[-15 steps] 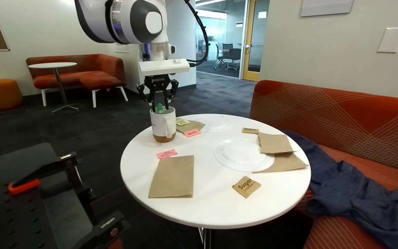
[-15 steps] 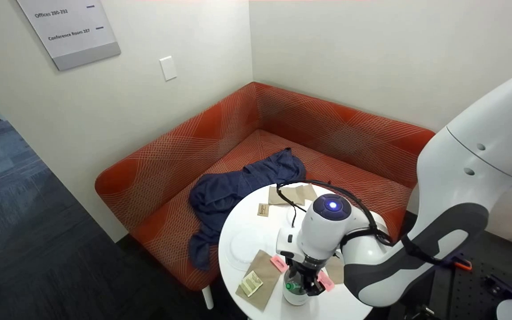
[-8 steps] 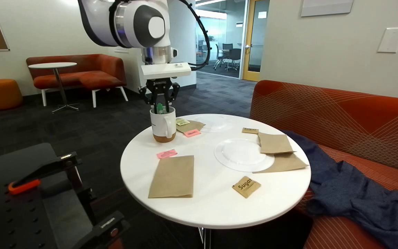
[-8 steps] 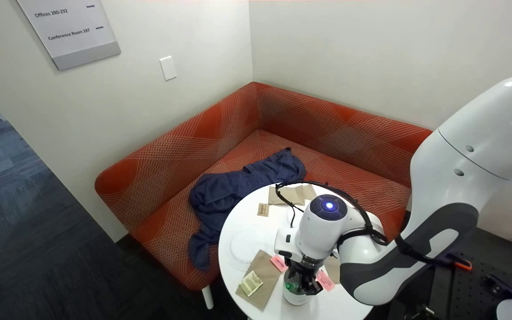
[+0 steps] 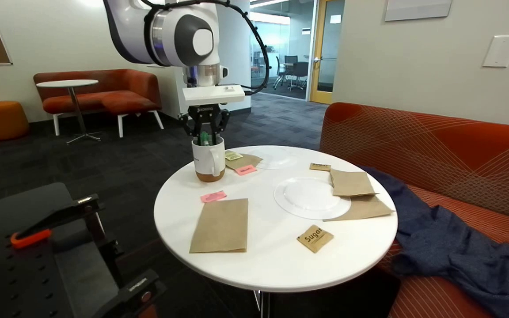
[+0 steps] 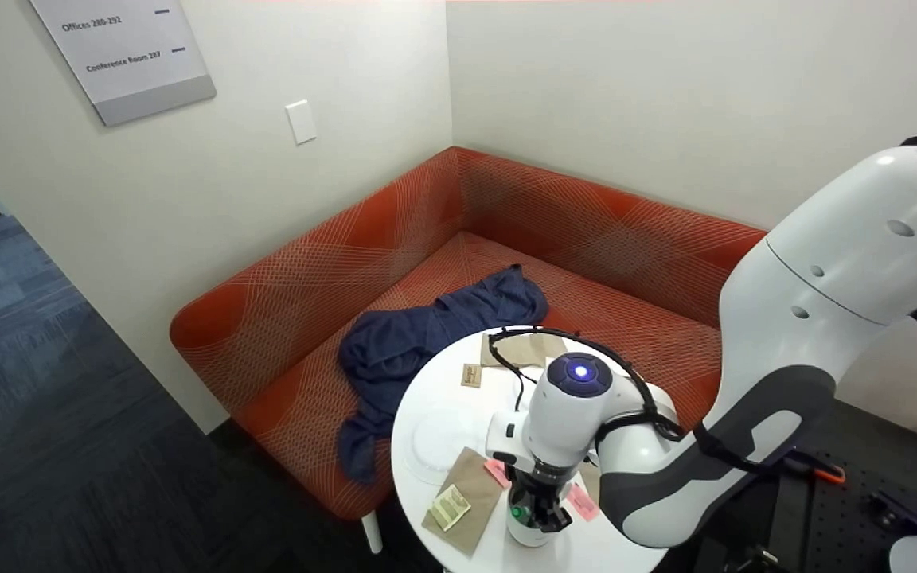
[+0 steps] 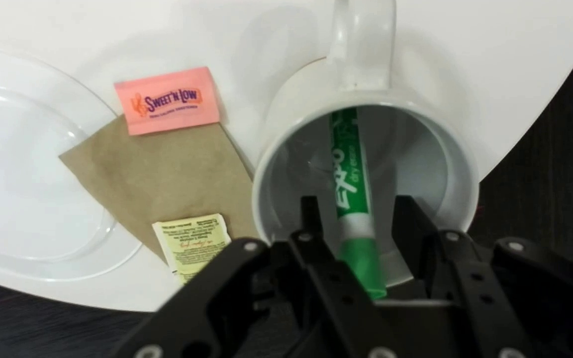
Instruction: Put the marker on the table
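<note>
Marker (image 7: 353, 191): between the fingers (image 7: 311, 215), a gap showing on either side; in the wrist view neither seems to touch it.
Gripper (image 7: 358, 209): jaws spread wider than the barrel, nothing held; tips at the mouth of the cup (image 5: 204, 160) or slightly inside, depth hard to tell.
Barrel axis: crosswise to the closing line, so a straight squeeze should meet it side-on.
Cap (image 7: 363, 266): high end, at the rim opposite the handle (image 7: 363, 49); printed barrel slopes from it down into the cup, toward the handle side.
Cup: white, upright on the table (image 5: 276, 260), near its edge; marker inside, not yet on the tabletop.
Grip (judged): lined up; lift-out and laying down both to come.
Lift (judged): pinch, then rise until the low end clears the rim before going sideways.
Cup wall (judged risk): a finger could catch it and tip the cup; a slick barrel might swivel once free.
Brown paper (image 7: 177, 174): just beside the cup; yellow packet (image 7: 194, 246) lying on it, pink packet (image 7: 172, 102) overlapping its edge.
Clear plate (image 7: 23, 164): beyond, overlapping the paper; which is on top, unclear.
</note>
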Controlling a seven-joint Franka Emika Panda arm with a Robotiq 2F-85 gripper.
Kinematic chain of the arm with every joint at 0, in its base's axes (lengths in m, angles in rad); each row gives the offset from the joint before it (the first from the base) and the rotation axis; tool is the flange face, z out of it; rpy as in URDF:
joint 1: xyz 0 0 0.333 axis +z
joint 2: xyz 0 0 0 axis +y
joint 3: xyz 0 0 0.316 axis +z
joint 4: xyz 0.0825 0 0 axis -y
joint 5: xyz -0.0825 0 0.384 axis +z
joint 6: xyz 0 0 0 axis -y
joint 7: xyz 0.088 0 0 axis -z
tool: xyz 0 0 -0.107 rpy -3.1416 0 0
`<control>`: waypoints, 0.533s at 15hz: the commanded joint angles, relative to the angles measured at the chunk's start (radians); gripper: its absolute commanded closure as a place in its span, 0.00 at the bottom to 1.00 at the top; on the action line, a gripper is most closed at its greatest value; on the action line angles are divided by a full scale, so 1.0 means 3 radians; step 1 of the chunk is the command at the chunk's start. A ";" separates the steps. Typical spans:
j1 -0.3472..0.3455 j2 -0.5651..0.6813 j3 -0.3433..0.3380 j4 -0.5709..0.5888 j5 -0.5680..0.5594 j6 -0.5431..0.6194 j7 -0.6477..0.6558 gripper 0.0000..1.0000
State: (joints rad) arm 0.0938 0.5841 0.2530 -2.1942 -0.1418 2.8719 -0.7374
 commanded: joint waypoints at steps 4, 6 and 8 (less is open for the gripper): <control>-0.0111 0.0119 0.0099 0.0101 -0.0075 -0.0004 0.0038 0.97; -0.0100 0.0077 0.0093 0.0078 -0.0078 -0.0011 0.0059 0.95; -0.0085 0.0011 0.0080 0.0017 -0.0088 -0.0002 0.0079 0.95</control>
State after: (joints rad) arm 0.0845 0.6071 0.2610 -2.1782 -0.1420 2.8719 -0.7374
